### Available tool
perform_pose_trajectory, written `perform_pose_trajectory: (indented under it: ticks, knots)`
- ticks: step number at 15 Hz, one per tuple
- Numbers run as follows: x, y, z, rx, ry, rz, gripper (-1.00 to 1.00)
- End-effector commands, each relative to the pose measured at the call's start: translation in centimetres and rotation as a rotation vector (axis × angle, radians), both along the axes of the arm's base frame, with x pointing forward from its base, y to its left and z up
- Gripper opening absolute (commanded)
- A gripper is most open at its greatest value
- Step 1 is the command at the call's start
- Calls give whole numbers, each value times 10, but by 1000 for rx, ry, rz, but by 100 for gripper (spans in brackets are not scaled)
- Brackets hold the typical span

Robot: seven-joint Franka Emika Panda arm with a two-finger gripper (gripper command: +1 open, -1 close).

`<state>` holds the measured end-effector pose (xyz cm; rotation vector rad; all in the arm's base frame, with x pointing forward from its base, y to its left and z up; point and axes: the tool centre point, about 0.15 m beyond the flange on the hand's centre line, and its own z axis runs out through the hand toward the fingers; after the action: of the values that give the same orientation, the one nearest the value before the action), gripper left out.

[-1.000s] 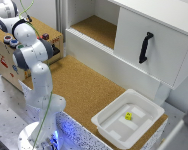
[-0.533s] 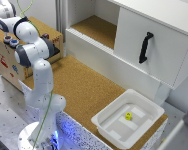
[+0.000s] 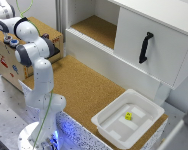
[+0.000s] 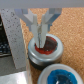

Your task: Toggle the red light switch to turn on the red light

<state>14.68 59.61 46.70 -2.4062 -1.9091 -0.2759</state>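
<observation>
The red switch (image 4: 48, 48) is a round red button in a grey ring. It sits on the wooden box (image 3: 8, 62) at the exterior view's left, beside a blue button (image 4: 61, 76).

The claw (image 4: 42, 40) is right over the red switch. Its two fingers (image 4: 39, 34) are close together, with only a thin gap, and they hold nothing. The tips look like they touch the red top or hang just above it; I cannot tell which.

The switch lies straight under the claw, so I think the next move is a push straight down.

red switch (image 4: 46, 48) – white tray (image 3: 110, 126), black handle (image 3: 144, 47)
</observation>
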Motion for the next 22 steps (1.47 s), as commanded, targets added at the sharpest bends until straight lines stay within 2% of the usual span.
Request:
perform_pose_trajectory:
  ticks: [1,6,12,15,17,18,20,22]
  knots:
    - [12,22,18,-92,-21,-42,-100]
    - [20,29,6,-87,-35,-52,-100]
    - [31,28,-33,-134,-11,-83,-100]
    - [28,32,-10,-98,-25,-88,-100]
    - [32,29,29,-71,-86,-114,-100]
    - [37,26,48,-50,-109,-139,100]
    - [47,19,71,-20,-144,-187,100]
    - [55,12,80,-9,-156,-222,100]
